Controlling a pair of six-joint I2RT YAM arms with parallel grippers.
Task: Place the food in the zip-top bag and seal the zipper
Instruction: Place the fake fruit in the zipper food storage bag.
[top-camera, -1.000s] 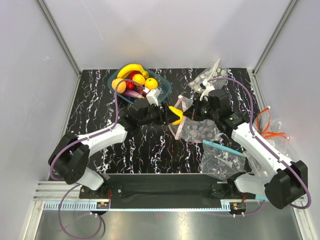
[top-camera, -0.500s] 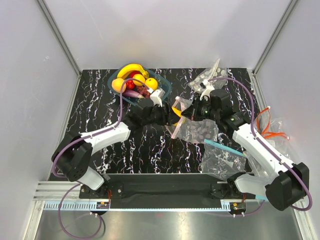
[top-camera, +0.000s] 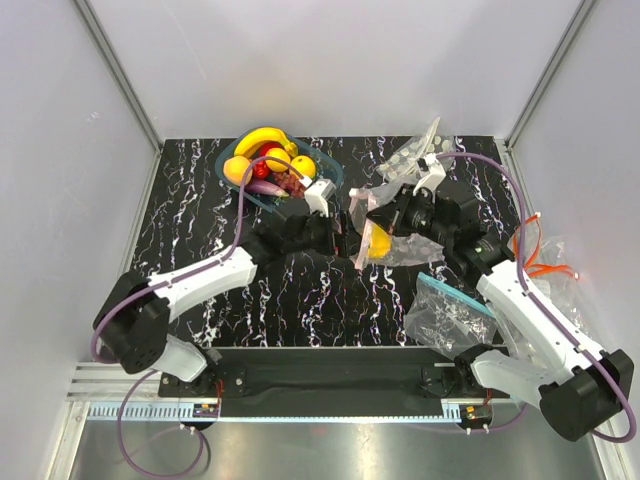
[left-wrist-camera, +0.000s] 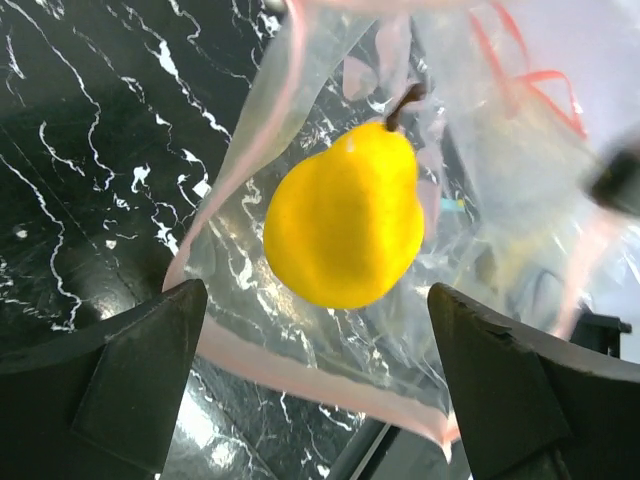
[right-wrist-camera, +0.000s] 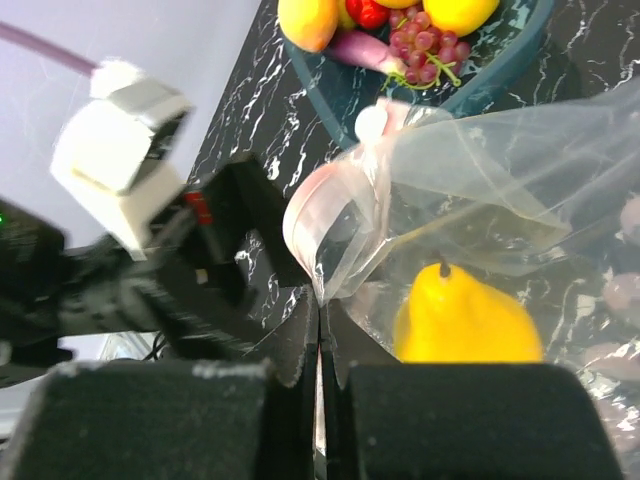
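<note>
Glossy yel. pear (left-wrist-camera: 345, 225), crinkly clear bag (left-wrist-camera: 238, 300)

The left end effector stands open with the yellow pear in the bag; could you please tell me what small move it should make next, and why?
Probably draw the left end effector back from the zip-top bag toward the basket: its jaws are open, the pear lies free inside the bag, the right end effector pinches the bag's mouth, and more fruit waits there.
</note>
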